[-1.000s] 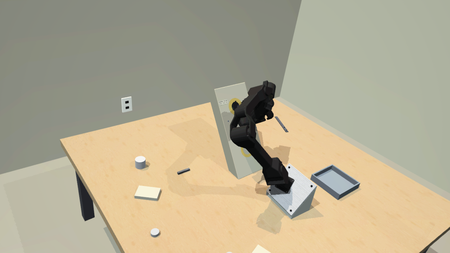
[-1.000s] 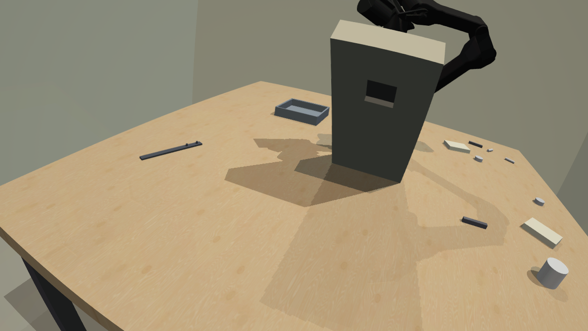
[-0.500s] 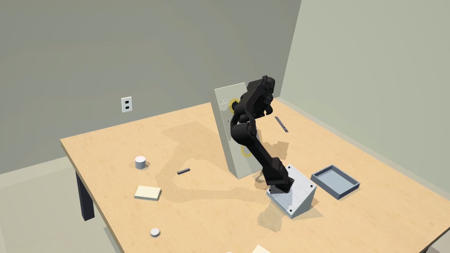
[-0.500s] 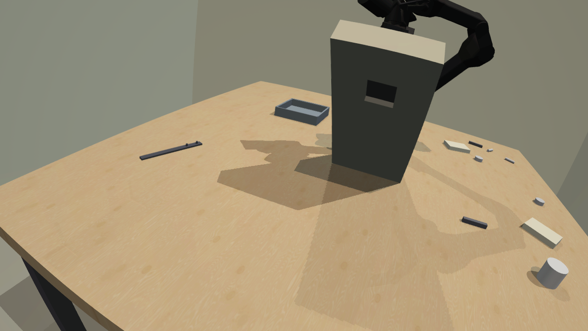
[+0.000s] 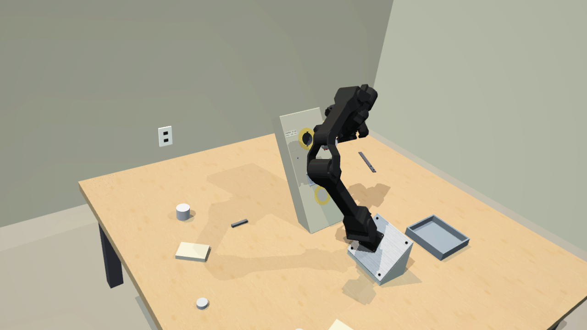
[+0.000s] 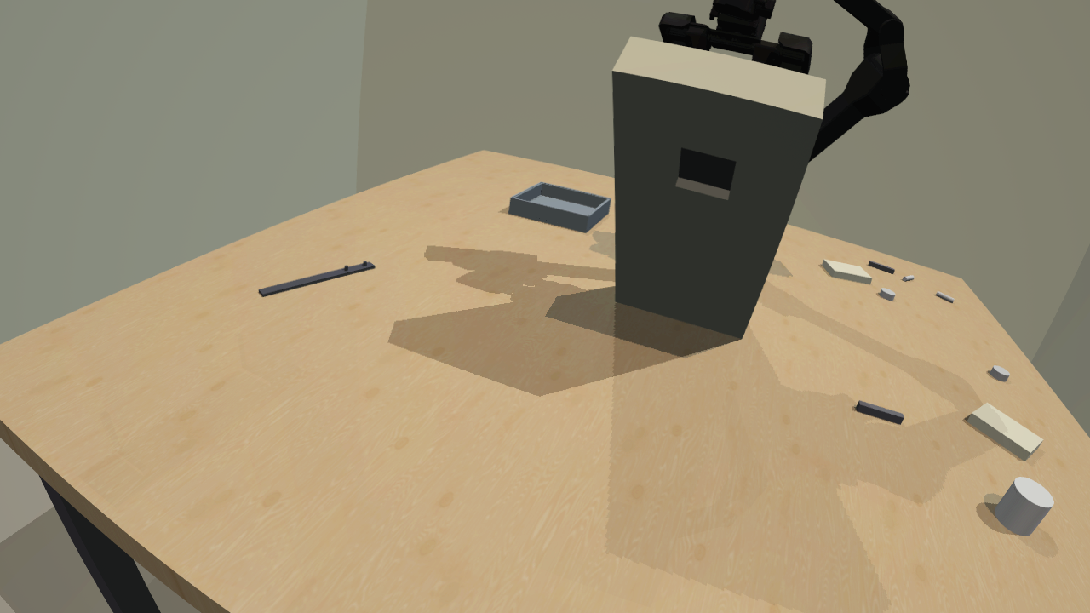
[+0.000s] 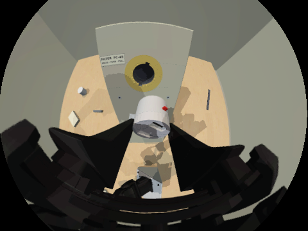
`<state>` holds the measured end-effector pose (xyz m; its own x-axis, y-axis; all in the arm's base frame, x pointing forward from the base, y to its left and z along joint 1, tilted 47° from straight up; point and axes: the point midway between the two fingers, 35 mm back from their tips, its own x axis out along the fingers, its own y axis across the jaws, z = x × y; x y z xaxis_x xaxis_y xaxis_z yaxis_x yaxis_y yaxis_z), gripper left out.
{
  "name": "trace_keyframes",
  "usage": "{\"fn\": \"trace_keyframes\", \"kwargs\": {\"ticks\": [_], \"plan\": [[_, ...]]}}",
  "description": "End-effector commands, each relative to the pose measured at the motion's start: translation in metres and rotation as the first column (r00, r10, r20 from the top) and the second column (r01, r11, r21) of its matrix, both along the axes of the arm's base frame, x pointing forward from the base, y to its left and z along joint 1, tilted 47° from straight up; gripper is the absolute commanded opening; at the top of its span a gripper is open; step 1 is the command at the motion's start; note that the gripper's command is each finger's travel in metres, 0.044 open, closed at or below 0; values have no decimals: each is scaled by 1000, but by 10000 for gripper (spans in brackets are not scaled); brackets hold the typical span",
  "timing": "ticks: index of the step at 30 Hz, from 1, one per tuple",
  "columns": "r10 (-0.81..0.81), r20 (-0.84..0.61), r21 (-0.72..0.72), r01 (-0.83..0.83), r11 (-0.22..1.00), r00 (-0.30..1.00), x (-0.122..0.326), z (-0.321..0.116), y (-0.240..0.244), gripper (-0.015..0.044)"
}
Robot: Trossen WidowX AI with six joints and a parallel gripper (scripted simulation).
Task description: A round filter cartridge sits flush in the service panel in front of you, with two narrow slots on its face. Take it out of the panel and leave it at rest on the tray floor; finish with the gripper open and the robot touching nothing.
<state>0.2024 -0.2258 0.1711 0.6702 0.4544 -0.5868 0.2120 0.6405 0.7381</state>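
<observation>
The white filter cartridge (image 7: 152, 107) is out of its socket, its slotted face toward the wrist camera and a red mark on its side. My gripper (image 7: 151, 124) is shut on the cartridge, one finger at each side near the slotted face. The yellow-ringed socket (image 5: 301, 141) (image 7: 158, 77) above it in the leaning service panel (image 5: 304, 207) (image 6: 662, 251) (image 7: 173, 42) is empty and dark. A small pale ledge (image 5: 310, 179) (image 7: 131, 116) shows below; whether the cartridge touches it, I cannot tell. The blue-grey tray (image 5: 422, 245) (image 6: 545, 215) is empty, beyond the arm's base.
The arm's wedge-shaped base (image 5: 395, 256) stands between panel and tray. A long dark bar (image 5: 366, 161) (image 6: 316, 279) (image 7: 208, 99) lies to the panel's right. A grey cylinder (image 5: 183, 212) (image 6: 1021, 509), a cream block (image 5: 191, 251) (image 6: 1003, 432) and a short dark bar (image 5: 239, 223) (image 6: 879, 412) lie to its left.
</observation>
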Motion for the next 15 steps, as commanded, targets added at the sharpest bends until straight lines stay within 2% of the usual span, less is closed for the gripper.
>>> {"fn": "trace_keyframes", "kwargs": {"ticks": [1,15], "plan": [[3,-3,1,-3,1000,1000,-5,0,-7,0],[102,29,-31,-101,994,994,-1,-48,-46,0]]}}
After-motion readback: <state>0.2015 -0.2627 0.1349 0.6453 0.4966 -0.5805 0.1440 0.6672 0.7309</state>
